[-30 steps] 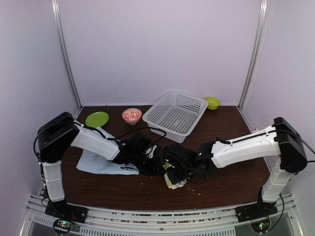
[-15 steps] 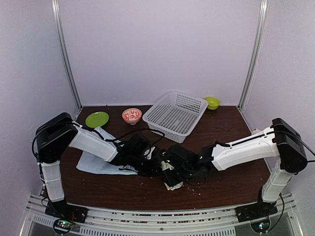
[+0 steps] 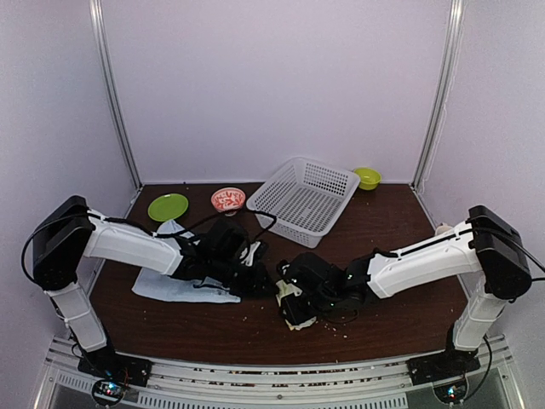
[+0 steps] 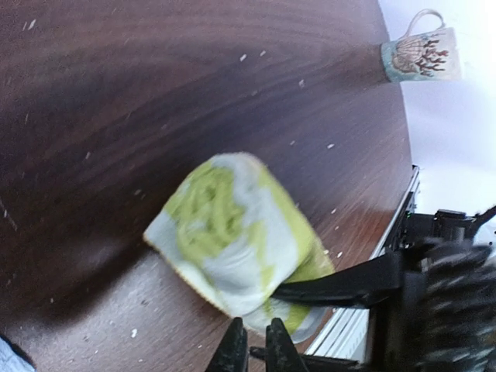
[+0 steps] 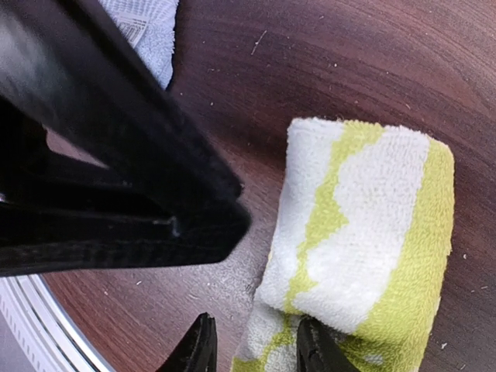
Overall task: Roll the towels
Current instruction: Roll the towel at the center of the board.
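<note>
The lime-green and white towel [image 5: 364, 232] lies rolled up on the dark table, seen end-on in the left wrist view [image 4: 232, 240] and mostly hidden under my right gripper from above [image 3: 301, 321]. My right gripper [image 5: 256, 349] is open at the roll's near end: one fingertip rests on the table, the other against the cloth. My left gripper [image 4: 252, 349] is shut and empty, just left of the roll [image 3: 260, 277]. The pale blue towel [image 3: 183, 283] lies flat under my left arm.
A white mesh basket [image 3: 302, 200], a green plate [image 3: 168, 206], a red bowl [image 3: 227, 199] and a small green bowl [image 3: 367, 177] stand at the back. A printed mug [image 4: 422, 54] stands off to the right. My left gripper's black body [image 5: 116, 155] looms close beside the roll.
My right gripper's jaws have widened and it has shifted slightly left over the roll. My left arm has risen a little, still beside the roll.
</note>
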Action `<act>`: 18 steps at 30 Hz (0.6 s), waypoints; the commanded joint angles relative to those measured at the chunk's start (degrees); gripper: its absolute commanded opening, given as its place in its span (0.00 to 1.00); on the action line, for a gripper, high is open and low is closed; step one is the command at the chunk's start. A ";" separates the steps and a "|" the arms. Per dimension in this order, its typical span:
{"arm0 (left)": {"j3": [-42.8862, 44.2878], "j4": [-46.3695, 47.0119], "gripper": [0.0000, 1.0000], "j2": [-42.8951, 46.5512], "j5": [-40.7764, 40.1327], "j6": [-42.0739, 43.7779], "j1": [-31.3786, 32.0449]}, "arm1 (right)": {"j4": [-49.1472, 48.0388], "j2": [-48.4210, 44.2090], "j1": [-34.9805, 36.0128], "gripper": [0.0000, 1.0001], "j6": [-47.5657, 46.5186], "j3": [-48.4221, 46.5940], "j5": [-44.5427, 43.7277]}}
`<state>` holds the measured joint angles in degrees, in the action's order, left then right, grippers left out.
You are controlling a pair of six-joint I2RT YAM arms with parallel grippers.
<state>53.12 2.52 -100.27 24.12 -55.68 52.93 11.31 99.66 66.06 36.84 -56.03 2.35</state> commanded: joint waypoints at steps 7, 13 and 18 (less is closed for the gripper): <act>8.68 0.27 0.09 -3.68 0.26 1.91 -0.10 | 0.84 0.67 -0.67 0.36 0.87 1.71 0.37; 10.68 0.85 0.09 -7.69 1.23 1.58 -0.19 | 0.77 0.54 -0.76 0.36 0.72 1.77 0.59; 10.69 3.59 0.09 -11.06 2.47 0.27 -0.56 | 0.19 0.46 -0.72 0.36 0.07 1.81 1.29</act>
<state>62.50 2.33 -108.81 24.91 -54.94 52.86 10.52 99.66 65.49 37.80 -55.70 2.81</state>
